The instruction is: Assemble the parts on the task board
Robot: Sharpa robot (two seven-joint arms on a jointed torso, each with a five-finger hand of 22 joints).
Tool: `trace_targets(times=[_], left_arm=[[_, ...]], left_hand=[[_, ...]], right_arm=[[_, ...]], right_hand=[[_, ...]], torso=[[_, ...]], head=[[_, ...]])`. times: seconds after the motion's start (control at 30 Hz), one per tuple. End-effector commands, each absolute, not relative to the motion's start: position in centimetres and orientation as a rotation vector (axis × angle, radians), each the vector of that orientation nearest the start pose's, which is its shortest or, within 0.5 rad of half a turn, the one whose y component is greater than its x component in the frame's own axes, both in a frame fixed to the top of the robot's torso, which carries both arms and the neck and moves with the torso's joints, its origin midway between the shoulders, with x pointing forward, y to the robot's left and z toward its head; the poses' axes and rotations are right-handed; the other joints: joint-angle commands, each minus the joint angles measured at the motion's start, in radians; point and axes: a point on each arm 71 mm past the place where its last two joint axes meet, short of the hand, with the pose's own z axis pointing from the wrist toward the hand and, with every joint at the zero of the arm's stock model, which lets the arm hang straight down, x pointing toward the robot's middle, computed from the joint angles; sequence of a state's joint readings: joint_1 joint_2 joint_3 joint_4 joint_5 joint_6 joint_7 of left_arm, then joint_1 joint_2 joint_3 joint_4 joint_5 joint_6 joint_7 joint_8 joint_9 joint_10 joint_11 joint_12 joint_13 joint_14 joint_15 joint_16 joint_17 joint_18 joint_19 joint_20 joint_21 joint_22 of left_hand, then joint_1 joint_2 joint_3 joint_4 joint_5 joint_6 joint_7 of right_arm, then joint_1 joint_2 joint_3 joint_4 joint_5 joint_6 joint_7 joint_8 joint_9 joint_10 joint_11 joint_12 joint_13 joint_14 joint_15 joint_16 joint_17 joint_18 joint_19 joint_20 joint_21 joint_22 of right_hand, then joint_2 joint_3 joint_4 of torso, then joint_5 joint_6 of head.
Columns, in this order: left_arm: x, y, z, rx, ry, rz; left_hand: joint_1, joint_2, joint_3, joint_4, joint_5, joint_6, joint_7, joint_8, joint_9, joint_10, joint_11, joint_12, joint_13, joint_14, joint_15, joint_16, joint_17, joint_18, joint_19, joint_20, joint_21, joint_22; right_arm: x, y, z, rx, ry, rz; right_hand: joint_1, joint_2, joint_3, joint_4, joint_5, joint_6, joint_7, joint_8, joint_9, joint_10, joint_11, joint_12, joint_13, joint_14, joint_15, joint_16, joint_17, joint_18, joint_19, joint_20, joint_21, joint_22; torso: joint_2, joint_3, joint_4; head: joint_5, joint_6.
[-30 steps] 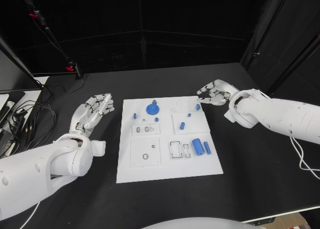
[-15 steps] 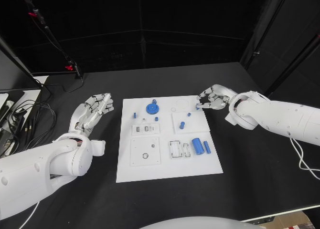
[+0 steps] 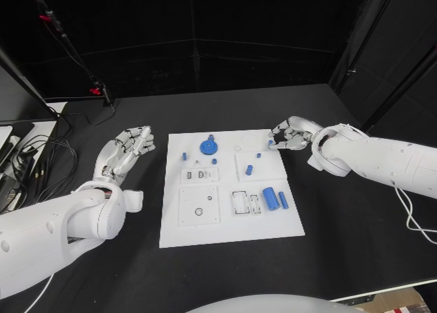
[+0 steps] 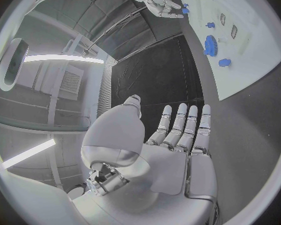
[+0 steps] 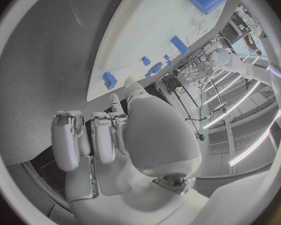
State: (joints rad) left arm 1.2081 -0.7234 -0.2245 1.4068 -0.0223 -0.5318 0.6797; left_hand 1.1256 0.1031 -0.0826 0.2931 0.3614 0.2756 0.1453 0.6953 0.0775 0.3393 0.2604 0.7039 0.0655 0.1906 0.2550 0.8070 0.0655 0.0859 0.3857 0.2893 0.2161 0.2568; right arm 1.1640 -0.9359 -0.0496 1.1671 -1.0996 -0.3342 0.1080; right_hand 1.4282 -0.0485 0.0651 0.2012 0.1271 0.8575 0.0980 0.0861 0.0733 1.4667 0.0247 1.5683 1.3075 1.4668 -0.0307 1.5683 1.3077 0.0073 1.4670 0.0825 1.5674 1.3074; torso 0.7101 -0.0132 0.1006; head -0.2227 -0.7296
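Your right hand (image 3: 291, 135) has edged inward over the last second and now sits at the far right corner of the task board (image 3: 275, 225), where a second ago it hung just off that corner. A small blue piece (image 3: 271, 143) shows right at its fingertips; the fingers are curled in toward it, but you cannot tell from here whether they already pinch it or only touch it. In the right wrist view the fingers (image 5: 93, 135) bunch together near a blue piece (image 5: 108, 80) at the board's edge, which reads as a pick being set up rather than finished. Your left hand (image 3: 127, 149) has not moved: it rests beside the board's left edge, fingers straight and apart, holding nothing. The rest of the parts lie where they were: the blue gear (image 3: 209, 147) near the far edge, a short peg (image 3: 248, 171) mid-board, and the fat cylinder (image 3: 271, 198) with a slim pin (image 3: 284, 201) just beside it toward the near right. Assembly looks barely begun. No brand, label or writing can be read on the board, the parts or the arms.
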Motion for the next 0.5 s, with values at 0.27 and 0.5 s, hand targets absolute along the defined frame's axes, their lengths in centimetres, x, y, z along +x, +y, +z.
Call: trace_targets(times=[0.27, 0.5], left_arm=[[48.47, 19.62, -21.17, -0.783, 1.126, -1.484], [48.47, 19.66, -21.18, -0.783, 1.126, -1.483]], left_hand=[[0.01, -0.001, -0.006, -0.001, 0.006, 0.007, 0.15, 0.004, -0.001, 0.008, -0.002, 0.003, -0.001, 0.007, 0.003, 0.0, -0.001, 0.008, -0.001, 0.001, 0.004, 0.0], [0.01, -0.001, -0.006, -0.001, 0.006, 0.007, 0.15, 0.004, -0.001, 0.008, -0.002, 0.003, -0.001, 0.007, 0.003, 0.0, -0.001, 0.008, -0.001, 0.001, 0.004, 0.0]], right_arm=[[51.93, -36.79, -22.0, 0.271, 1.723, 0.444], [52.02, -36.73, -22.06, 0.274, 1.725, 0.437]], right_hand=[[0.022, 0.005, 0.005, -0.01, 0.008, -0.007, -0.004, -0.005, -0.002, 0.104, -0.007, 0.003, 0.263, 0.104, -0.009, 0.002, 0.263, -0.007, 0.104, -0.007, 0.003, 0.263], [0.025, 0.008, 0.007, -0.013, 0.018, -0.007, -0.004, -0.006, -0.002, 0.104, -0.008, 0.003, 0.263, 0.104, -0.011, 0.002, 0.263, -0.007, 0.104, -0.009, 0.003, 0.263]], torso=[[0.0, -0.0002, -0.0001], [0.0, 0.0004, 0.0007]], head=[[0.001, -0.006], [0.005, -0.007]])
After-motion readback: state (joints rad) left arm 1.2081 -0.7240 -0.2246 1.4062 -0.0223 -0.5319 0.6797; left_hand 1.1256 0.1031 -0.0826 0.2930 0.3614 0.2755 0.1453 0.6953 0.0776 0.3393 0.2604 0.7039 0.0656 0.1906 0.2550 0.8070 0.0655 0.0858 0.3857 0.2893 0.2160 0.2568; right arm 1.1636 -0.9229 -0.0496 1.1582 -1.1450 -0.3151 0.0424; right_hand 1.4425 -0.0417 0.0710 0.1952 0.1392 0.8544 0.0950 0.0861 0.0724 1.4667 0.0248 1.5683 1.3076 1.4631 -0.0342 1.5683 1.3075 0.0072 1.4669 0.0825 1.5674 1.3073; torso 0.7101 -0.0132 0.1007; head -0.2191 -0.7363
